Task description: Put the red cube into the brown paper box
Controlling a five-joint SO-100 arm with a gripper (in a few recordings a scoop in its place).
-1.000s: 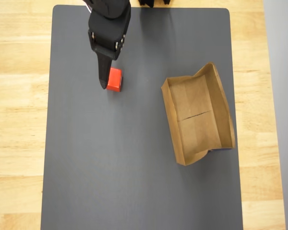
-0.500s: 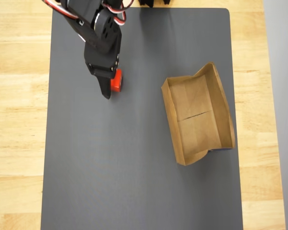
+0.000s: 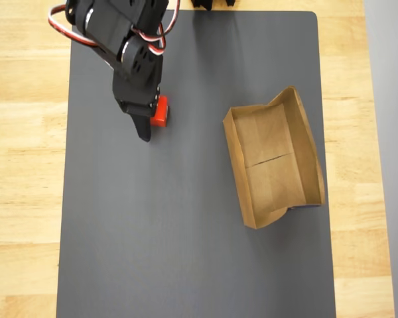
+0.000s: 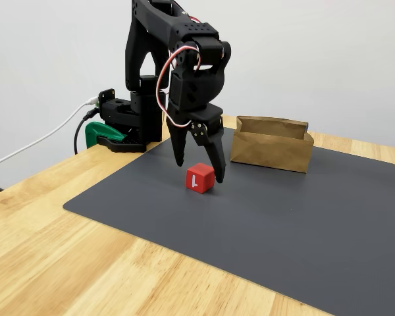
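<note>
The tabletop is light wood with visible grain, and a large dark grey mat with rounded corners lies flat on it. The mat is smooth and matte, and I take it as the landmark for all places.

The black arm stands at the far edge of the mat in the fixed view, with red and white wires looping beside its upper joint. Its base sits next to a green clamp at the tabletop edge.

The brown paper box rests on the right half of the mat in the overhead view. It is a shallow tray of folded kraft paper with low, uneven walls and a crease across its floor.

The hand points down over the upper left part of the mat. Its two black fingers are spread apart and stand on either side of the red cube, not yet pressing it.

The cube sits on the mat, well apart from the box. It is bright red-orange with sharp edges, and one face carries a white mark like the digit "1".
</note>
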